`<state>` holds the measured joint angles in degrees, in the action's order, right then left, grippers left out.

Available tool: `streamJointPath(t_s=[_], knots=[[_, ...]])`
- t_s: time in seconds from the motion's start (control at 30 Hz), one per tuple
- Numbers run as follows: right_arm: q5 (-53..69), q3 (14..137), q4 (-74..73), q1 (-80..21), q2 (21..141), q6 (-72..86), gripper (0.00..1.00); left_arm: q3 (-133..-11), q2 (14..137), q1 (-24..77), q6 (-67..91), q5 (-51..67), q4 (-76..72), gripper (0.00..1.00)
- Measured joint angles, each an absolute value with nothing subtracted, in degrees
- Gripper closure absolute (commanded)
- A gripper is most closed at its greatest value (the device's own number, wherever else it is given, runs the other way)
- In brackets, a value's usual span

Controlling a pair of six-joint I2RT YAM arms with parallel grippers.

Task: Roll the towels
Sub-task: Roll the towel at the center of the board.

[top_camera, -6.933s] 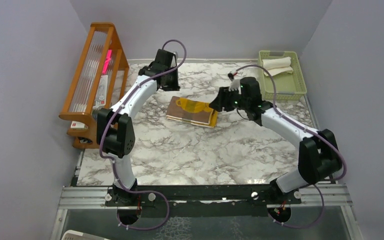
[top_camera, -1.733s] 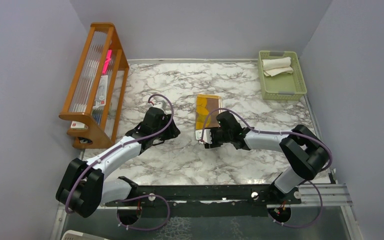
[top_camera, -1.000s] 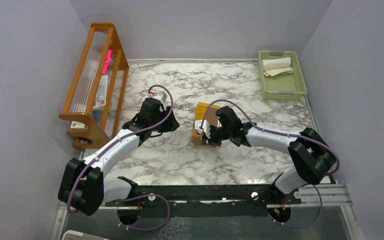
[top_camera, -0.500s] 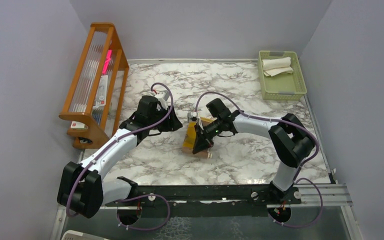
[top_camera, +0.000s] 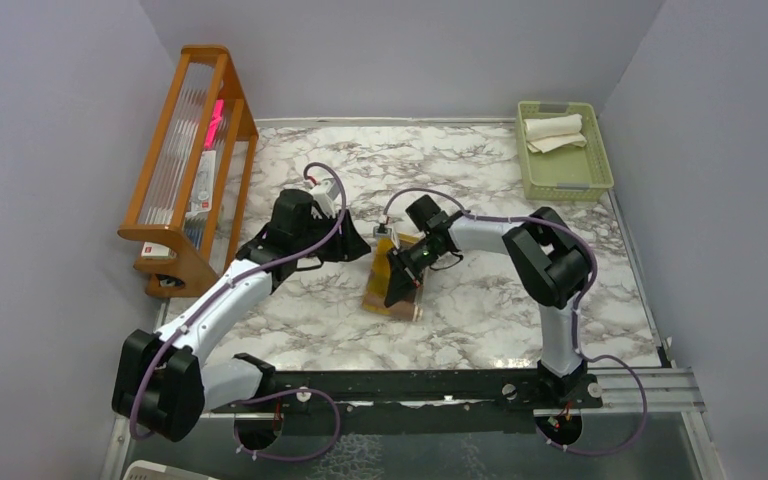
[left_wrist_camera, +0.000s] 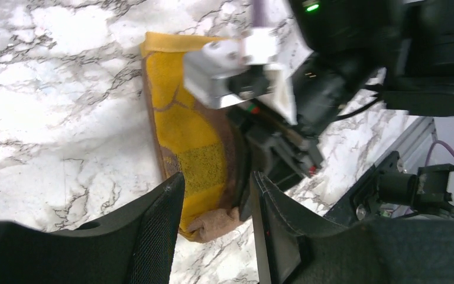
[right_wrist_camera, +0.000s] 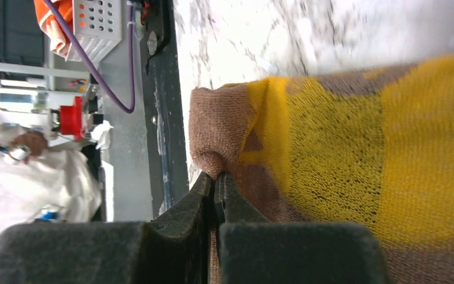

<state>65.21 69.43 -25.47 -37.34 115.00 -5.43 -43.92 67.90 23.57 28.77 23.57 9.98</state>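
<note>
A folded towel (top_camera: 378,285), mustard yellow with brown patches, lies lengthwise at the middle of the marble table (top_camera: 480,320). My right gripper (right_wrist_camera: 217,177) is shut on the brown near corner of this towel (right_wrist_camera: 343,148), and the pinched cloth bunches just past the fingertips. In the top view the right gripper (top_camera: 396,292) reaches slantwise across the towel. My left gripper (left_wrist_camera: 217,177) stands open just left of the towel (left_wrist_camera: 183,130), jaws empty, framing its near end without touching it. A cream-white towel (top_camera: 552,130) lies in the pale green basket (top_camera: 567,175).
A wooden rack (top_camera: 185,150) holding several flat items stands along the left wall. The basket sits in the back right corner. The black base rail (top_camera: 410,385) runs along the near edge. Grey walls enclose the table on three sides.
The right gripper has pulled the yellow and brown towel nearer and to the left, turning it. The left gripper has moved toward the near edge of the table.
</note>
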Motion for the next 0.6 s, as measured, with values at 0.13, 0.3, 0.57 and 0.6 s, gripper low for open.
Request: streamJointPath(t_s=[0.13,0.3,0.57,0.6], knots=[[65.1,67.2,-24.6,-37.3,117.2,-0.6,0.99,-43.8,64.5,23.6,28.8,26.2,9.8,0.58],[63.5,67.0,-20.9,-37.3,119.9,6.0,0.99,-39.5,60.5,23.6,30.7,33.0,6.5,0.80],[62.6,67.9,-19.4,-36.7,122.9,14.2,0.99,-27.7,58.5,23.8,37.6,41.1,2.7,0.95],[62.6,68.1,-19.4,-36.7,123.1,14.9,0.99,-27.3,58.6,24.0,38.3,41.2,2.1,0.96]])
